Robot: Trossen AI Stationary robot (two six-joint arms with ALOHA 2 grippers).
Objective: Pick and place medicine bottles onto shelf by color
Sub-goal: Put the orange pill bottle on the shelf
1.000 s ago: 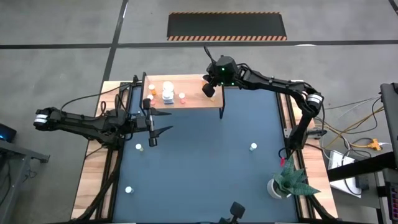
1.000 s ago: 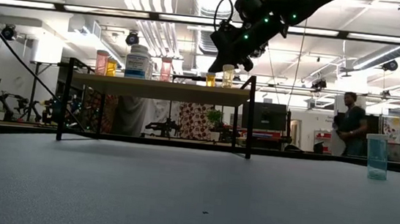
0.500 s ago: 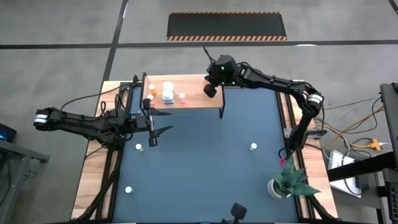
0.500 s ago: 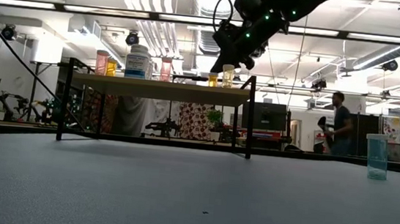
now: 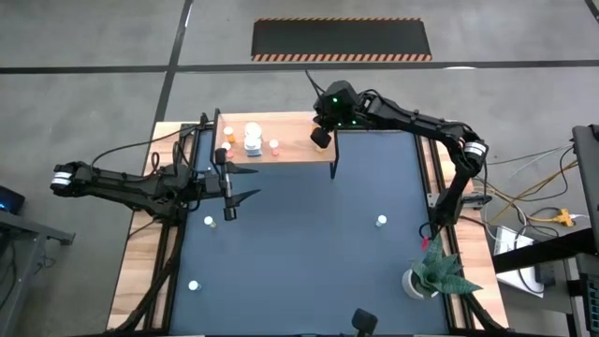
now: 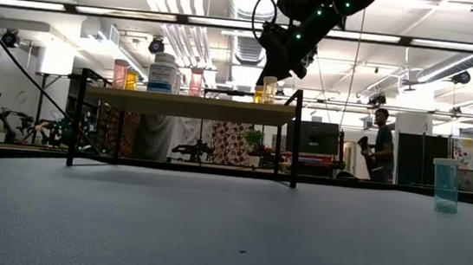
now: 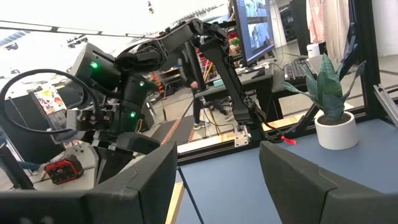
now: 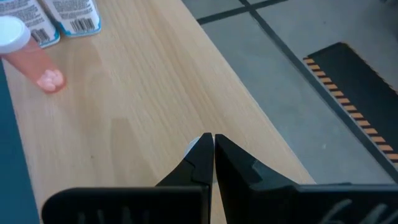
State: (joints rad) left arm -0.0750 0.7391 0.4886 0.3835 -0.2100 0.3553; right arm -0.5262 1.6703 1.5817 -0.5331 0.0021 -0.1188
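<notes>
Right pincer (image 8: 208,146), jaws together and empty, hovered just over the light wooden shelf on black legs (image 5: 290,148), with the small orange white-capped medicine bottles (image 6: 264,90) just below it, placement apparently done, while left pincer (image 5: 230,192) hung apart over the dark counter (image 5: 309,243).

The shelf (image 8: 143,118) is pale wood with a smooth, matt grain, on thin black metal legs (image 6: 296,138). The desk (image 5: 309,243) wears a dark blue matt mat. Beside the shelf's labelled bottles (image 8: 68,15), a pink bottle (image 8: 34,59) looks translucent plastic.
</notes>
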